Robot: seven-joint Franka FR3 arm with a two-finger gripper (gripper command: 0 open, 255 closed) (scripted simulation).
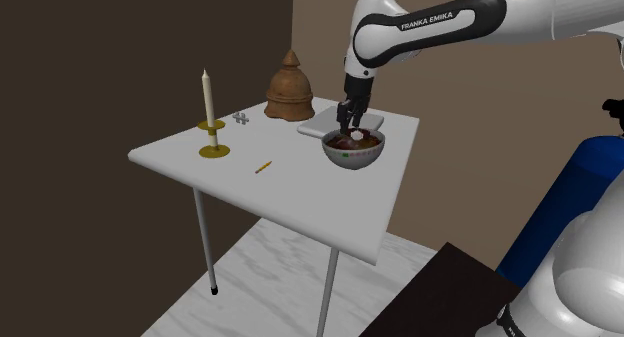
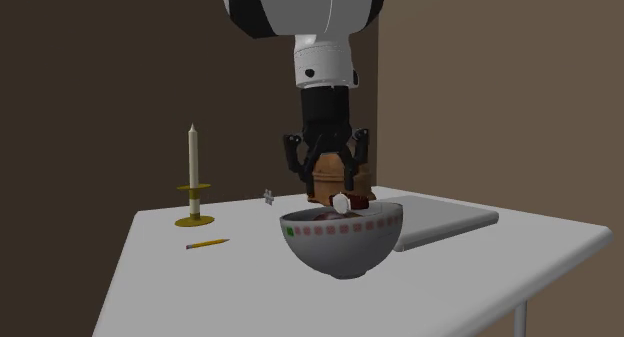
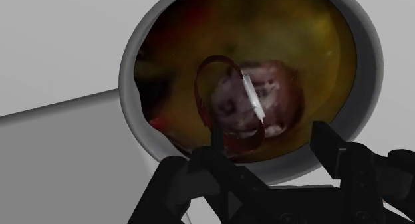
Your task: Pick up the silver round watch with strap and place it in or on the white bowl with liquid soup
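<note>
1. Far left on the white table (image 1: 300,200) in the shoulder view stands a white candle (image 1: 208,97) in a brass holder. To its right lie a small grey piece (image 1: 240,117) and a yellow pencil (image 1: 263,167).
2. Mid-frame, a brown bell-shaped ornament (image 1: 289,88) sits at the table's far edge, with a flat white slab (image 1: 325,123) just right of it.
3. Further right is the white bowl (image 1: 354,157), patterned round its rim and full of brown soup, touching or just beside the slab.
4. The black gripper (image 1: 352,123) hangs straight down over the bowl, tips about level with the rim. In the wrist view its fingers (image 3: 218,144) stand well apart and clasp nothing.
5. The round silver watch (image 3: 255,100) lies inside the rim on the soup, case edge-on, its dark strap looped beside it, between the fingers but apart from both.
6. The placing looks done and the release made. The next move calls for a straight lift, jaws kept wide, clear of the rim and strap.
</note>
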